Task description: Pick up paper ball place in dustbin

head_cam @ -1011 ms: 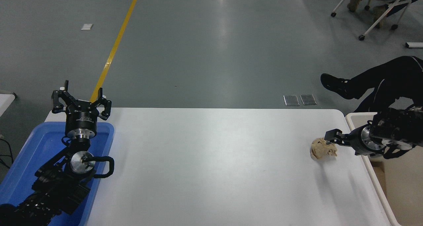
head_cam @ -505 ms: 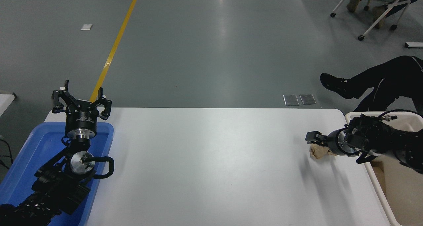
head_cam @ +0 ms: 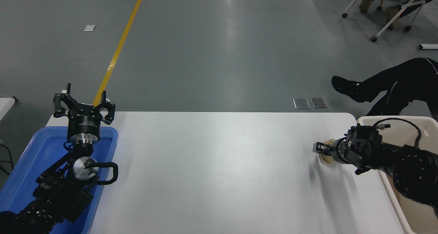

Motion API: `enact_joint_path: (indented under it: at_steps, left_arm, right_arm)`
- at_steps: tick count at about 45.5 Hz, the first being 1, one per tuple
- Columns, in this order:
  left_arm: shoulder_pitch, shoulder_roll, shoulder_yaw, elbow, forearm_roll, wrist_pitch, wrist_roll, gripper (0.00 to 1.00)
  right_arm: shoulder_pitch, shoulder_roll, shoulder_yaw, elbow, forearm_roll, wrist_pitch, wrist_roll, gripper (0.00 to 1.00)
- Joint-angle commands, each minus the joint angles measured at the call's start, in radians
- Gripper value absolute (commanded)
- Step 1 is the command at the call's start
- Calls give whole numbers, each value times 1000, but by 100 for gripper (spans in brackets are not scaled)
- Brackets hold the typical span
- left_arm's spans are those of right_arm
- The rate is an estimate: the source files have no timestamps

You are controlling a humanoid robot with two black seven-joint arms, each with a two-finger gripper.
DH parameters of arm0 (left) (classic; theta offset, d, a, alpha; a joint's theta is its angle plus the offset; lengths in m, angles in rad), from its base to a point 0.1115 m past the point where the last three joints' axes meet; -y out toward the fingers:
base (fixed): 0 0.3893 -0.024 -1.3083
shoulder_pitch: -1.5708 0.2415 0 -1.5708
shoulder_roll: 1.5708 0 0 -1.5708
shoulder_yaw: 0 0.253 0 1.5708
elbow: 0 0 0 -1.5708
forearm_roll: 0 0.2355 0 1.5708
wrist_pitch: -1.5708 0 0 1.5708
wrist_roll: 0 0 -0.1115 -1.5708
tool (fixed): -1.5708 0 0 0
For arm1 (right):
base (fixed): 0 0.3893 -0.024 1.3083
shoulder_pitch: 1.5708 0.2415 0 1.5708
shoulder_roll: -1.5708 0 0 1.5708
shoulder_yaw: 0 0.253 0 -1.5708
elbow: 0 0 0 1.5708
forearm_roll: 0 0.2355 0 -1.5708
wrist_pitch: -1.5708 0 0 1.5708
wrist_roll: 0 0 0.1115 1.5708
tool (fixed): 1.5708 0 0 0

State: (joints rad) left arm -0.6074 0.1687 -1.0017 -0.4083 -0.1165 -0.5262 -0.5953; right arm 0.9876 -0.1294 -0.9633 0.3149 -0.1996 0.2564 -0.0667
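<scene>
- Right gripper (head_cam: 321, 149) low over the ball (head_cam: 325, 157) near the table's (head_cam: 219, 165) right edge, mostly hiding it; grip unclear.
- Bin (head_cam: 397, 120) just right of the table.
- Left gripper (head_cam: 84, 102) spread wide, parked over the blue tray (head_cam: 24, 169).

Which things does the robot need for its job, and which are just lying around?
For the job: paper ball, dustbin, right hand reaching over the ball.

Just around: blue tray, left hand parked above it, white table, a person's legs, a chair.
</scene>
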Motion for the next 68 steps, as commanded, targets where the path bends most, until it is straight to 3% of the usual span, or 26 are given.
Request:
enact_joint_path:
  at_steps: [1, 21, 40, 51, 59, 68]
  left_arm:
    - [0, 0, 0, 0, 0, 0, 0, 99]
    - [0, 0, 0, 0, 0, 0, 0, 99]
    - [0, 0, 0, -1, 1, 0, 2, 99]
    - [0, 0, 0, -1, 1, 0, 2, 99]
    - [0, 2, 0, 0, 0, 0, 0, 99]
    - [0, 2, 0, 0, 0, 0, 0, 99]
  right_arm:
    - [-18, 13, 0, -37, -41, 0, -31, 0]
    - [19, -33, 0, -16, -24, 12, -18, 0]
    - [445, -315, -35, 665, -46, 17, 56, 0]
    - [831, -435, -158, 1117, -144, 60, 100, 0]
    - [1121, -541, -261, 1331, -178, 191, 123, 0]
    - [1391, -619, -315, 1389, -178, 394, 139, 0]
